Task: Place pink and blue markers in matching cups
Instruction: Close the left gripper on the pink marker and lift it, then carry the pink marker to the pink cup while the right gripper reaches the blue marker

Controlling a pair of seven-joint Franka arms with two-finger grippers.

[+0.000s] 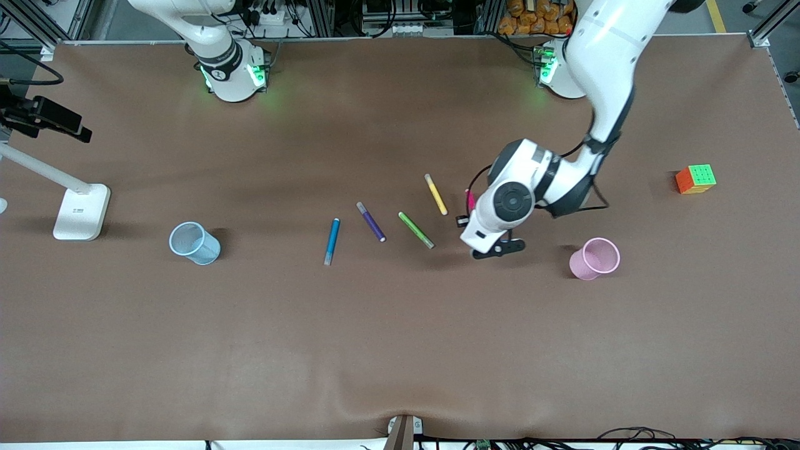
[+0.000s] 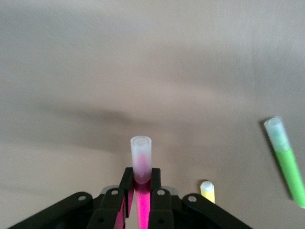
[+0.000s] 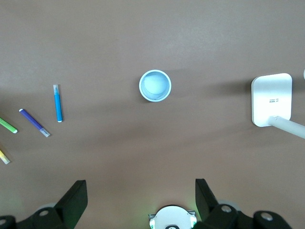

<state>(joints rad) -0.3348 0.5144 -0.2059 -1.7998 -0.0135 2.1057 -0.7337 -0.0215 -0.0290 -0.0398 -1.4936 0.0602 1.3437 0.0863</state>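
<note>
My left gripper (image 1: pixel 469 211) is shut on the pink marker (image 1: pixel 470 199), over the table beside the yellow marker and short of the pink cup (image 1: pixel 595 258). In the left wrist view the fingers (image 2: pixel 127 183) pinch the magenta body, and the pale cap (image 2: pixel 141 155) sticks out past them. The blue marker (image 1: pixel 332 240) lies flat near the table's middle, toward the right arm's end. The light blue cup (image 1: pixel 194 243) stands upright farther toward that end. My right gripper (image 3: pixel 139 186) is open and empty, high over its own end of the table, looking down on the blue cup (image 3: pixel 155 86) and blue marker (image 3: pixel 58 102).
Purple (image 1: pixel 370 221), green (image 1: pixel 415 230) and yellow (image 1: pixel 435 194) markers lie in a row between the blue marker and my left gripper. A colour cube (image 1: pixel 695 179) sits toward the left arm's end. A white lamp base (image 1: pixel 81 211) stands at the right arm's end.
</note>
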